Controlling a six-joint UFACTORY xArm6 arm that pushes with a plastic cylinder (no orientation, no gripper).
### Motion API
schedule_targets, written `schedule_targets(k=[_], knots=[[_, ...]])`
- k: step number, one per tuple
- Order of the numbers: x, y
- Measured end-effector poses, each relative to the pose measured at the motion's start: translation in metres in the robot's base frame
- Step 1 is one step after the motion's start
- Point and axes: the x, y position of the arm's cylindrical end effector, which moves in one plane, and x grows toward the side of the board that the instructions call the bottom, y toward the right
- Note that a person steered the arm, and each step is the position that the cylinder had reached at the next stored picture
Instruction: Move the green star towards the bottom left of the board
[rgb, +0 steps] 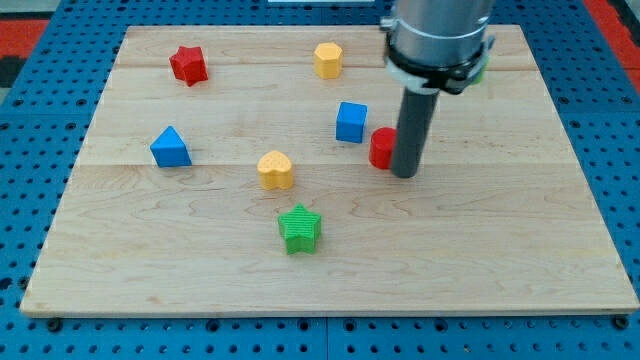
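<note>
The green star (300, 228) lies on the wooden board (150, 260), a little below its middle. My tip (405, 174) rests on the board to the star's upper right, about a hundred pixels away, and stands right beside a red block (381, 148) that it partly hides. The rod rises from the tip to the arm's grey body at the view's top.
A yellow heart-shaped block (275, 170) sits just above left of the star. A blue cube (351, 122), a blue triangular block (170, 148), a red star (188, 64) and a yellow hexagonal block (328, 60) lie further up. A green block (481, 70) peeks from behind the arm.
</note>
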Motion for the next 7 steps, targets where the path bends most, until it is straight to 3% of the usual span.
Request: schedule_targets(k=[2,3,6,7], knots=[[0.001,-0.022],[-0.035,-0.022],[-0.043,-0.023],[-0.055,-0.048]])
